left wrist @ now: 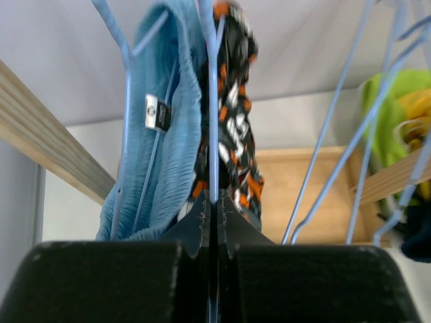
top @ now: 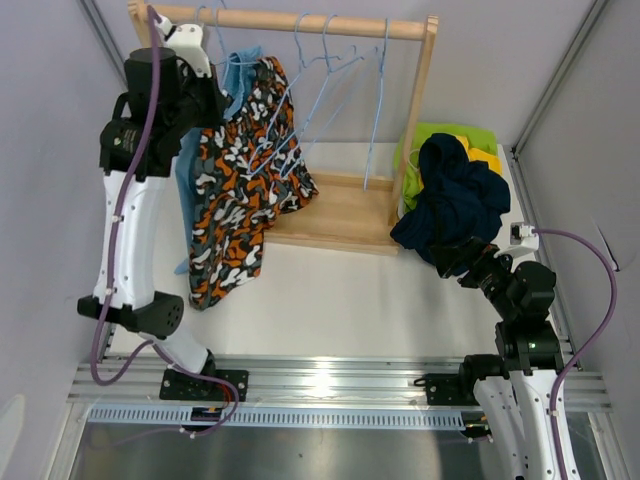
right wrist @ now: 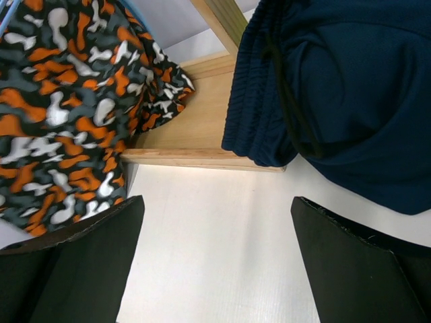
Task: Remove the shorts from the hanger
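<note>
Left gripper (left wrist: 214, 202) fingers pinched tight on a blue hanger wire (left wrist: 213, 101), with the camo shorts (top: 240, 190) right behind it and the light blue shorts (left wrist: 168, 155) just beside. Both pairs hang on the rack (top: 300, 22), left end. Right gripper (right wrist: 217, 205) is spread wide, holding nothing, well above the table near the navy shorts (top: 455, 200). Navy, lime green (top: 445, 133) and yellow (top: 487, 157) are off, piled at the rack's right end. Bare hangers (top: 325, 90) hang mid-rail. Judged three done, two left, camo likely next.
</note>
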{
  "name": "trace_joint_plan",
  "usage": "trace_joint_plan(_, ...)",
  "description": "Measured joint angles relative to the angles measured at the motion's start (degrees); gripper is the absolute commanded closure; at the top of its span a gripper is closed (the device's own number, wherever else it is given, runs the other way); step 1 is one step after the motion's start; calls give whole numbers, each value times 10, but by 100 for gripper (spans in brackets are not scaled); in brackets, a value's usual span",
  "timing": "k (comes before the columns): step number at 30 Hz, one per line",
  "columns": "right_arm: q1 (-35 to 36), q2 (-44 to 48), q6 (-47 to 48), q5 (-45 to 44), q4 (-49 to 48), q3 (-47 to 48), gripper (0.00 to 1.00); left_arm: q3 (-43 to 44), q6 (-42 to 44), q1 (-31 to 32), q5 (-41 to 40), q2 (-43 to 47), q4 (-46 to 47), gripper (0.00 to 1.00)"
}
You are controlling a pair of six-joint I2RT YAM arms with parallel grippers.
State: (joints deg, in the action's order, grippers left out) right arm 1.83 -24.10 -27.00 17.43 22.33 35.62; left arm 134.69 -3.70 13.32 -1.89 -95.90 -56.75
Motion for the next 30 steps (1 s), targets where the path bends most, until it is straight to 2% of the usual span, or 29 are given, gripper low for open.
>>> trace_joint_plan(11, 0, 5, 0, -2, 16, 40, 1, -19, -8, 0, 52, 112, 27, 100)
trace_joint_plan(21, 0, 12, 0, -4, 29, 64, 0, -101, -9, 0, 71, 206, 55, 100)
trace_joint_plan(24, 0, 12, 1, 12, 24, 75, 1, -219, -10, 0, 88, 267, 88, 100)
trace_joint_plan(30, 0, 7, 3, 82, -8, 104, 0, -534, -26, 0, 131, 479, 98, 100)
